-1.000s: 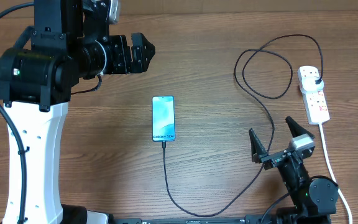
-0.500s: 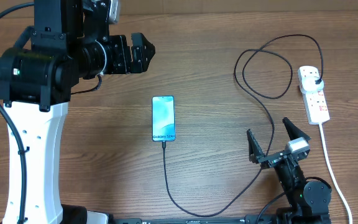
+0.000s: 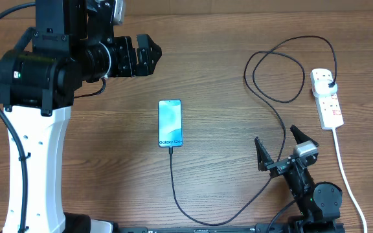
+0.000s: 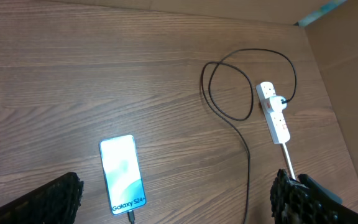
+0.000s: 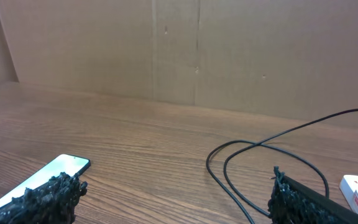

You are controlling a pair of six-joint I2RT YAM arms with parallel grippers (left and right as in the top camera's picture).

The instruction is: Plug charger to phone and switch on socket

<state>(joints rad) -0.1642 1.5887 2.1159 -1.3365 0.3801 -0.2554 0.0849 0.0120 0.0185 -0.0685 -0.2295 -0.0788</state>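
Observation:
The phone (image 3: 170, 123) lies flat mid-table with its light-blue screen lit; it also shows in the left wrist view (image 4: 122, 173) and the right wrist view (image 5: 45, 174). The charger cable (image 3: 173, 188) runs from the phone's near end, curves right, loops (image 3: 274, 71) and ends in a white plug in the socket (image 3: 327, 97), a white power strip at the right. The connector sits at the phone's port. My left gripper (image 3: 146, 55) is open and empty, high at the back left. My right gripper (image 3: 280, 150) is open and empty near the front right, beside the cable.
The socket's thick white cord (image 3: 345, 175) runs from the strip toward the front right edge, close to my right arm. A cardboard wall (image 5: 197, 50) stands behind the table. The left arm's white base (image 3: 37, 162) fills the left side.
My right gripper has drawn slightly to the left and toward the front edge. The left arm, phone, cable and socket have not moved.

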